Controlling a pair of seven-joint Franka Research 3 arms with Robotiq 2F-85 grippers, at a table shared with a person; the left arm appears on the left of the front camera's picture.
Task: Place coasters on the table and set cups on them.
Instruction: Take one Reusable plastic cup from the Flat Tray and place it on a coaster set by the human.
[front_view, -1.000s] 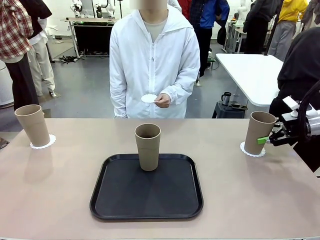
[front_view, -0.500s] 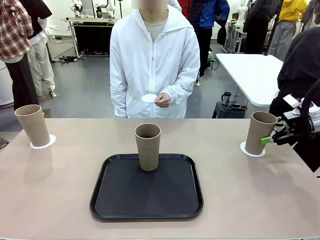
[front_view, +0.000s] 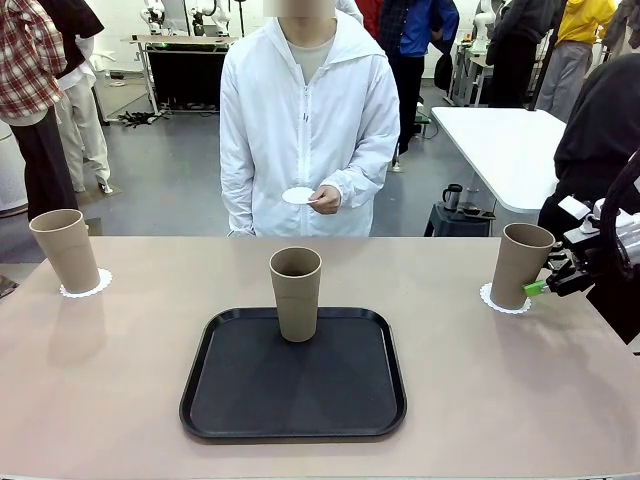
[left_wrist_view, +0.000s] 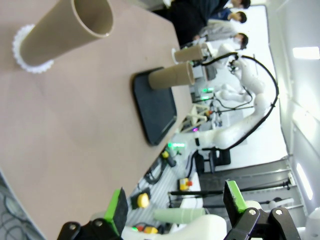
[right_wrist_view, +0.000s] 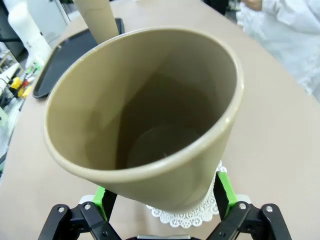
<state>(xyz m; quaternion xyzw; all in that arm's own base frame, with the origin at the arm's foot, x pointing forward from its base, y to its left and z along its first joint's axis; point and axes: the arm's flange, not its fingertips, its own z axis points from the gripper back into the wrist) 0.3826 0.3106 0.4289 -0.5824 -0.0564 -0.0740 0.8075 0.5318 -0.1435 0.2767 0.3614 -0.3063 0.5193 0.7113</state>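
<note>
Three tall tan cups: left cup (front_view: 65, 250), middle cup (front_view: 296, 295), right cup (front_view: 520, 265). Three white lacy coasters: left coaster (front_view: 100, 286), right coaster (front_view: 489, 298), third coaster (front_view: 298, 196) in a person's hand (front_view: 325, 201). One black tray (front_view: 290, 400). One beige counter (front_view: 110, 400)

A tray (front_view: 250, 385) is lying mid-tabletop (front_view: 110, 390), nearer the robot's side, with the middle cup (front_view: 296, 295) standing upright in its far half. The left cup (front_view: 65, 250) is standing on the left coaster (front_view: 96, 288) near the far left corner. The right cup (front_view: 520, 265) is standing on the right coaster (front_view: 487, 297) at the far right. The robot's right hand (front_view: 541, 287) is sitting just right of that cup (low, near its base). Behind the tabletop a person is standing, holding a third coaster (front_view: 297, 196) at chest height.
</note>
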